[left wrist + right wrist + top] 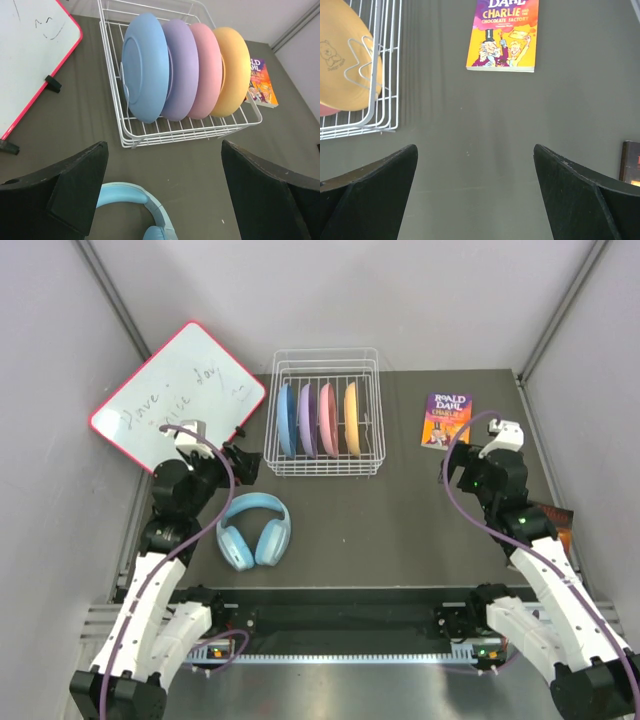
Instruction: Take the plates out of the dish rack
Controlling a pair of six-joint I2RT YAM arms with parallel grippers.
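1. Dish rack (322, 468), far-middle of table (400, 530): holds four plates (306, 420) upright on edge, spaced for one-at-a-time grasps.
2. Left gripper (165, 192): hovers off rack's near-left corner, jaws spread wide, empty, facing blue plate (145, 70).
3. Right gripper (475, 192): hangs beside rack's right side, jaws spread wide, empty.

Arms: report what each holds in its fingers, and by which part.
Nothing is held. The left gripper and right gripper are open and empty; all four plates stand in the rack.

Orange plate (345, 60) cropped at left, book (505, 35) title cropped at top, headphones (122, 192) offscreen
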